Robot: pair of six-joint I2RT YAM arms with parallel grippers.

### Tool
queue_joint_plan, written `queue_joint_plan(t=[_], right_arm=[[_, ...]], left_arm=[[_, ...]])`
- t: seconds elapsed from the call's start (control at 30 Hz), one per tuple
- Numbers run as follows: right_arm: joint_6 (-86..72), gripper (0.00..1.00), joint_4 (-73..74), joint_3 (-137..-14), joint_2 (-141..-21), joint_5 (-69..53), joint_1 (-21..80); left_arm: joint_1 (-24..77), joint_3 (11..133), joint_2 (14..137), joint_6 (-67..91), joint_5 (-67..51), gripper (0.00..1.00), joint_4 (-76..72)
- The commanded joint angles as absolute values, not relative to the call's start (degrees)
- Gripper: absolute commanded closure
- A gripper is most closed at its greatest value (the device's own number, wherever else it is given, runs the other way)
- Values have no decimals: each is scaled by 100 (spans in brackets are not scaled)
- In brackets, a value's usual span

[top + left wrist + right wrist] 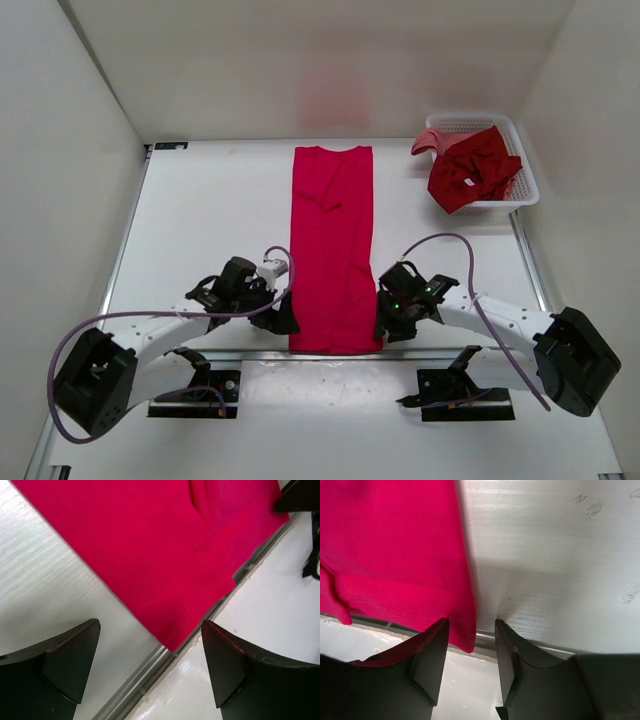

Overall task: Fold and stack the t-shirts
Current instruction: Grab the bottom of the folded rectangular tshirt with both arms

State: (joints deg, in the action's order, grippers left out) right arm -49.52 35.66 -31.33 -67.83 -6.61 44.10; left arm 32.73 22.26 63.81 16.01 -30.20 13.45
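A bright pinkish-red t-shirt [333,245] lies flat as a long folded strip down the middle of the table, collar at the far end and hem at the near edge. My left gripper [283,318] is open beside its near left corner [175,642], which lies between the jaws, untouched. My right gripper [385,322] is open at the near right corner [465,637]; that corner sits between the two fingers, not pinched. A dark crimson t-shirt [472,168] lies crumpled in the basket, and a salmon pink one [427,141] peeks out at its left.
A white mesh basket [524,180] stands at the far right of the table. A metal rail [145,672] runs along the near table edge, under the shirt's hem. White walls enclose the table on the left, right and back.
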Motion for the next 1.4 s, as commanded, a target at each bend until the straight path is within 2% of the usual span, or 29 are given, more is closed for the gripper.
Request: queue_joint_plan(t=[0.0,0.07,0.23,0.3,0.37,0.53,0.63,0.73,0.87,1.0,1.03,1.1,1.17,1.2,1.3,1.37], right_arm=[[-5027,59,3489,-3059,-6539,-545,4351],[-5062,58,3507,-2997,-6443,-554,4350],[-5229,59,3411,-2830,-6355,-606,4438],[-5212,59,3410,-2856,-6372,-615,4447],[-5194,59,3349,-2909,-6425,-598,4465],[-5133,59,3305,-2988,-6627,-633,4561],[-5229,60,3252,-2919,-6627,-755,4675],[-5352,59,3199,-2848,-6601,-800,4737],[-5370,60,3190,-2777,-6495,-817,4764],[-5335,62,3129,-2786,-6521,-809,4702],[-5361,63,3094,-2804,-6539,-800,4676],[-5353,70,2980,-2760,-6565,-914,4746],[-5352,84,2892,-2742,-6635,-984,4737],[-5353,97,2883,-2733,-6653,-976,4746],[-5291,100,2839,-2812,-6662,-958,4703],[-5186,100,2892,-2961,-6557,-993,4589]], left_arm=[[3506,1758,6092,2364,-2418,6,1266],[3629,1688,6117,2487,-2539,10,1143],[3700,1749,6214,2619,-2321,55,1730],[3910,1915,6214,2689,-2180,60,2056],[4007,1995,6257,2724,-1934,56,2267],[4122,2065,6407,2733,-2161,53,2145],[4262,2092,6486,2742,-2145,48,2084],[4254,2074,6609,2760,-2127,49,2065],[4447,2083,6732,2733,-2057,60,2197],[4237,2127,7004,2804,-2092,83,2013],[4193,2240,7040,2769,-2040,85,1926],[4175,2382,7163,2646,-1978,90,1933],[4183,2539,7215,2601,-2039,92,1855],[4166,2584,7259,2602,-2065,94,1837],[4131,2759,7207,2584,-2145,100,1828],[3991,3031,7154,2392,-2206,100,1890]])
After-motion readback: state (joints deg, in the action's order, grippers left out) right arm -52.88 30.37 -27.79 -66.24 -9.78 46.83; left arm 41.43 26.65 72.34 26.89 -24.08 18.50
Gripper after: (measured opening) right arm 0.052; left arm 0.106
